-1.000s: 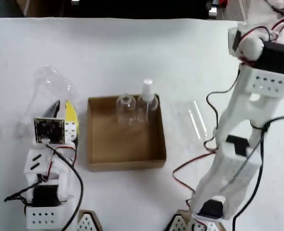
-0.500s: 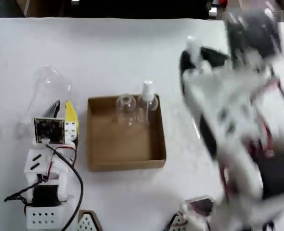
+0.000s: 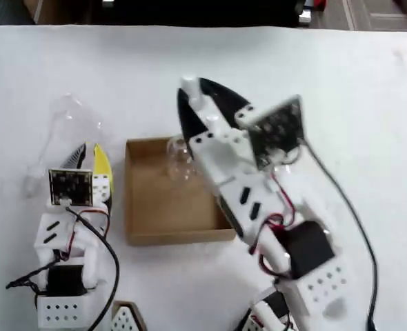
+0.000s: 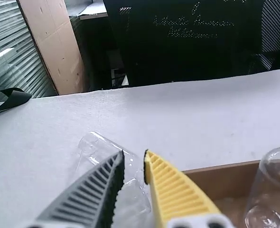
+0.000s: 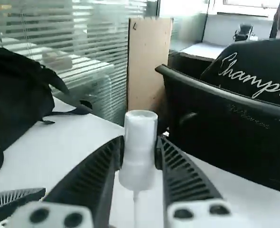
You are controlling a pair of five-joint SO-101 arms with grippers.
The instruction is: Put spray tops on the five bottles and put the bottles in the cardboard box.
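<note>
Table (image 3: pixel 341 76), spray top (image 5: pixel 139 147) between right fingers (image 5: pixel 183 176), apparently gripped

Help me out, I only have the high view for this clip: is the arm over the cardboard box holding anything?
Observer: Yes. The right wrist view shows the right gripper shut on a white spray top, clamped from both sides.
Operator: Does that top have its tube?
Observer: It does. A thin tube hangs straight down from it.
Operator: And the left gripper?
Observer: In the left wrist view the left gripper shows a narrow gap. Clear plastic wrapping lies on the table beneath its tips, and I see nothing clamped.
</note>
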